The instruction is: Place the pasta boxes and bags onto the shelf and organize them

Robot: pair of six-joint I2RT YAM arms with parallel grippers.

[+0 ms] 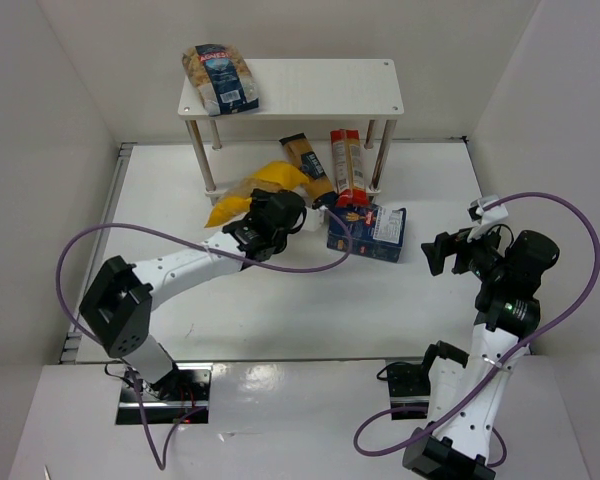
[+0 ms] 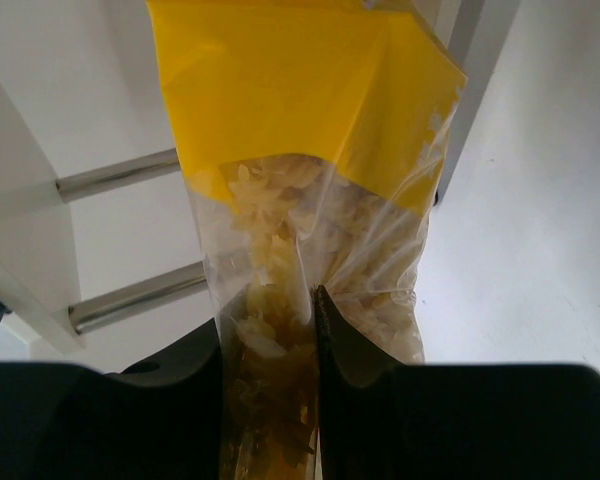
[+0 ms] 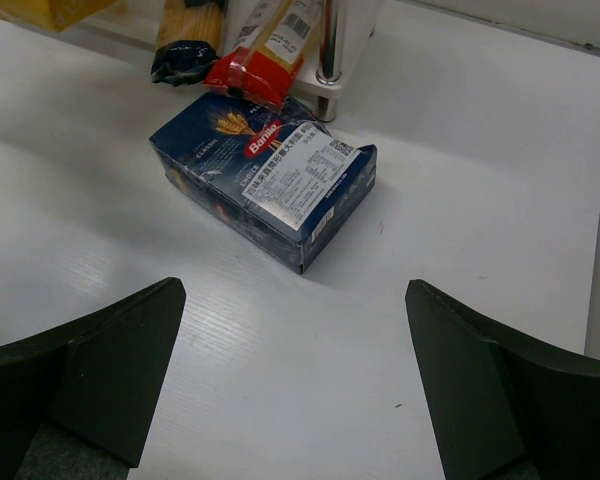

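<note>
By the front-left leg of the shelf (image 1: 310, 85), nine o'clock from the Barilla box (image 1: 368, 232): yellow pasta bag (image 2: 300, 110), likely light, floppy, crushable, pinched at its clear middle by the left gripper (image 1: 278, 213); right gripper (image 3: 292, 290) wide, empty.

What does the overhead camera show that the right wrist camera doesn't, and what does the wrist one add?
Only the overhead view: the shelf top board with the clear bag lying on it, and the left gripper shut on the yellow bag.

Only the right wrist view: the right gripper, open, seen up close, and the small print on the white label of the dark-blue box.

Both: the dark-blue box on the table, with ends of the yellow-blue spaghetti pack and red-orange spaghetti pack beside a shelf leg.
</note>
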